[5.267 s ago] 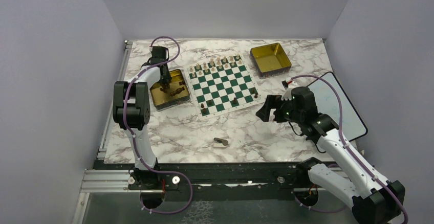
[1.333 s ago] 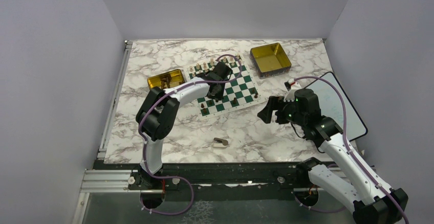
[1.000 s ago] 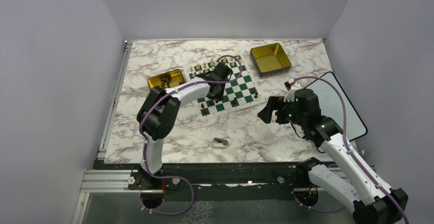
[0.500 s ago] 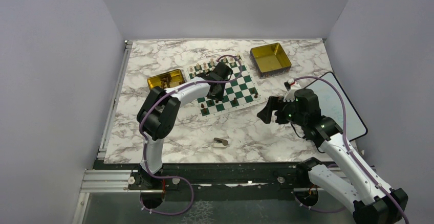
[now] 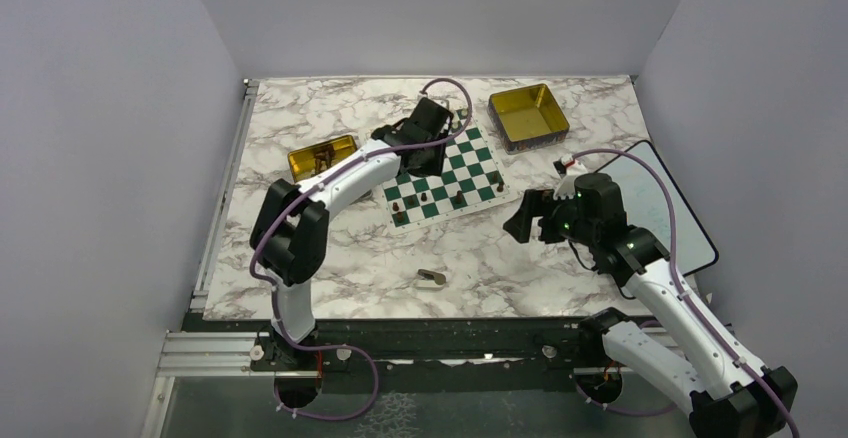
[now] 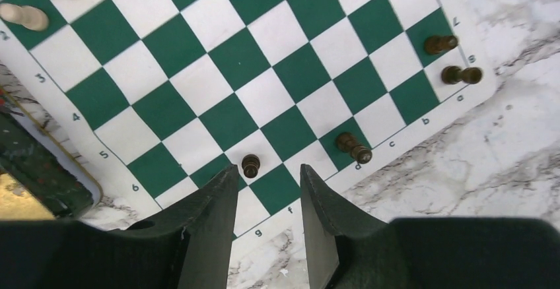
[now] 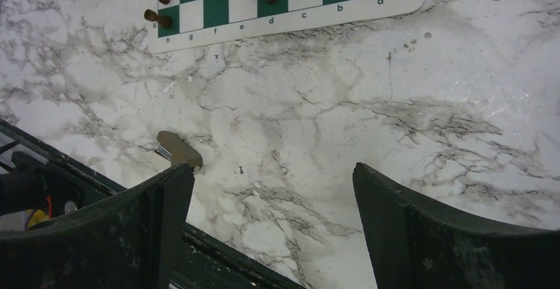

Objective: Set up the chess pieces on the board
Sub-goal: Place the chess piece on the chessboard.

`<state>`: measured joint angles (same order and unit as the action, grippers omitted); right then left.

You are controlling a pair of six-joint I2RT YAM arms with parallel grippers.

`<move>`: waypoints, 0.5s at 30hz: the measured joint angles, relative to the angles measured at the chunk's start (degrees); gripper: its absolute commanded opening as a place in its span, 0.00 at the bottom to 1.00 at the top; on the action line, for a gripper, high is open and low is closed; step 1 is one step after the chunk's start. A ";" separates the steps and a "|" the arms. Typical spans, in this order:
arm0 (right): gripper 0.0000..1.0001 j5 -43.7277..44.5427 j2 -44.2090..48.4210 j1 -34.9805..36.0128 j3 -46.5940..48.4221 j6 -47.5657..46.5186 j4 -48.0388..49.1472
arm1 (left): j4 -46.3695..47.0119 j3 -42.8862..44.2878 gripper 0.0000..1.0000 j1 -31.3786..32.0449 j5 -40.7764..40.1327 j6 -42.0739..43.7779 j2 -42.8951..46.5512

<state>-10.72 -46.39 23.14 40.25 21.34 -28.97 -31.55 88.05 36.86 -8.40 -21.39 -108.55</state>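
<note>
The green and white board [image 5: 470,158] lies mid-table. Several dark chess pieces [image 5: 412,198] stand along its near edge, and pale ones sit at the far edge. My left gripper [image 5: 420,161] hovers over the board, open and holding nothing. In the left wrist view a dark pawn [image 6: 250,165] stands free on a white square just ahead of the left gripper [image 6: 268,170]. Other dark pieces [image 6: 353,147] stand further right. My right gripper [image 5: 515,220] hangs open right of the board. In the right wrist view, that gripper [image 7: 269,170] is over bare marble, empty.
A gold tin [image 5: 322,156] with dark pieces sits left of the board. Another gold tin [image 5: 528,113] stands at the back right. A small tan object [image 5: 432,278] lies near the front edge. A black-rimmed white panel [image 5: 660,203] lies at the right.
My left gripper has opened and drawn up and back toward the board's far side, leaving a dark pawn standing on the board. The right arm has not moved.
</note>
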 measured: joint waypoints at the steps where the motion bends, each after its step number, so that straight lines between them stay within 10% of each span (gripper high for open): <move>1: 0.97 0.24 -0.17 0.00 0.31 -0.44 -0.63 | -0.13 0.24 0.41 -0.17 0.07 -0.02 1.33; 15: 0.97 1.95 0.92 0.00 1.86 -2.38 -2.10 | -1.29 -3.74 0.39 -13.99 0.09 0.70 12.15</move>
<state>-8.78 -45.47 23.14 42.11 18.96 -31.07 -32.84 84.31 22.87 -8.32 -20.69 -96.40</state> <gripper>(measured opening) 0.968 0.401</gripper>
